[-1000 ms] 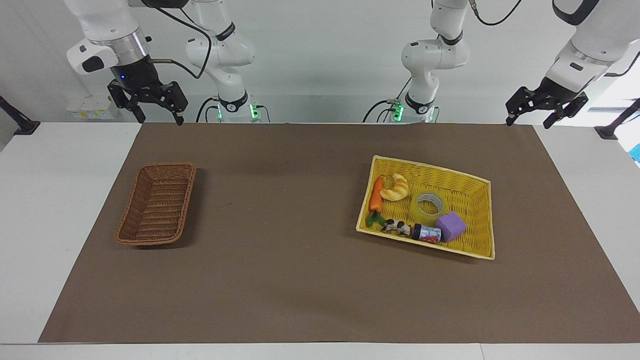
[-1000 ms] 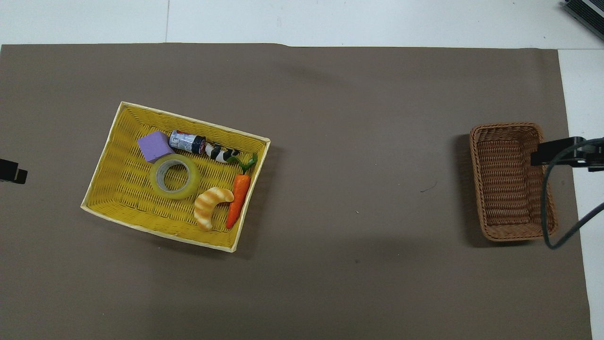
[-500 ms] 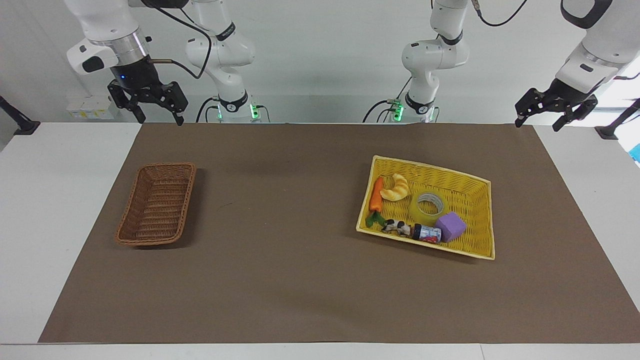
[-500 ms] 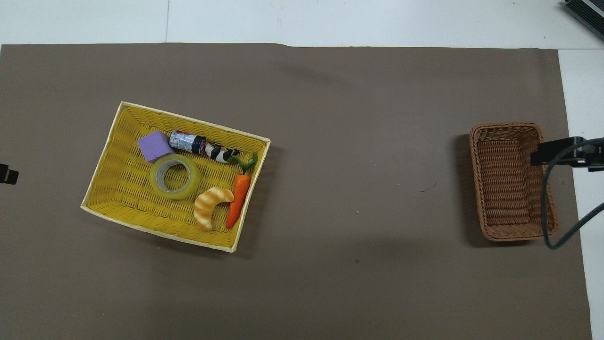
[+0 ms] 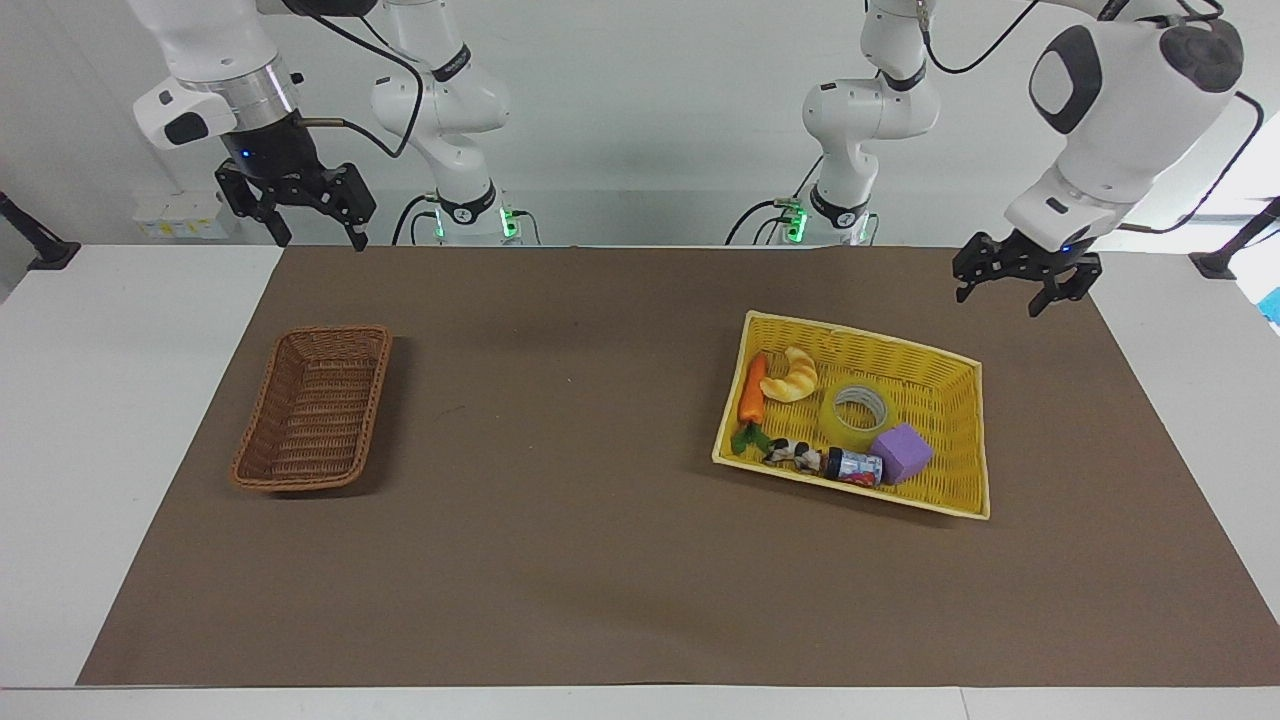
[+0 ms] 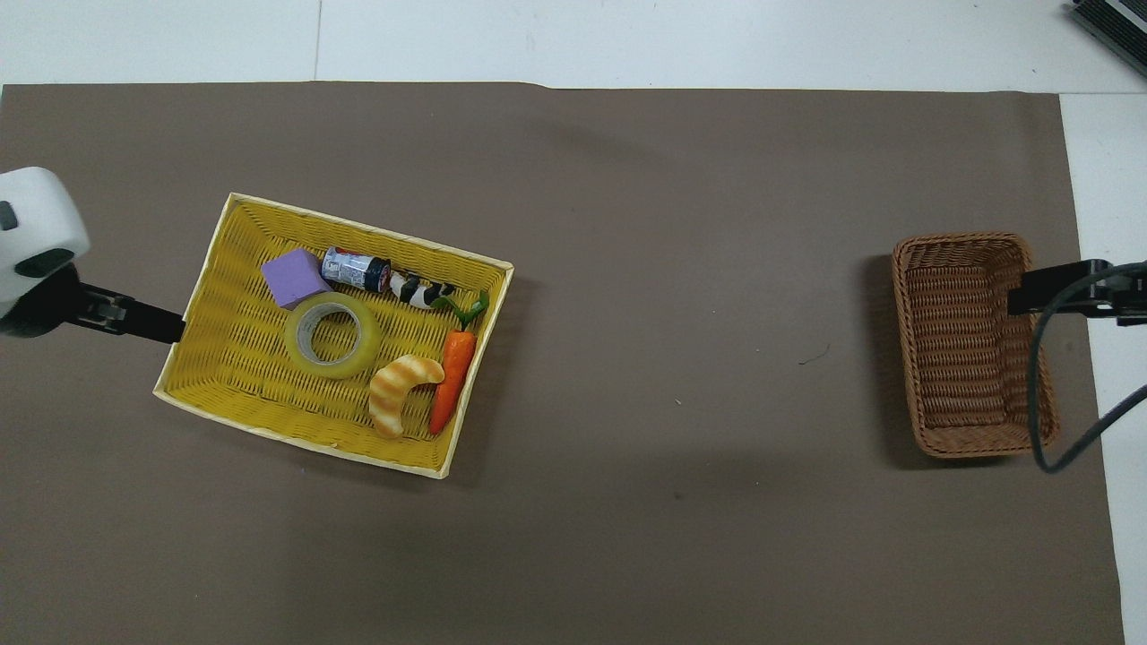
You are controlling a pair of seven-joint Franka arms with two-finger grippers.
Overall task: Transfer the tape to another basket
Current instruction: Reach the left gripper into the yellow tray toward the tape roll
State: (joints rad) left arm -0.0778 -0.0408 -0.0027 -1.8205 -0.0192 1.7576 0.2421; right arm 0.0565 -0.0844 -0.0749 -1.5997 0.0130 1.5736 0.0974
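From the front I see both wide-open, empty grippers, left gripper (image 5: 1000,297) and right gripper (image 5: 320,240); overhead shows the tape (image 6: 331,334) clearly.

arms: glossy white rounded shells, dark joint bands | wrists: silver ring above each pincer | left gripper (image 5: 1014,291): black linkage fingers | right gripper (image 5: 305,216): black, blue light above, black cable looping off | bases: green lights
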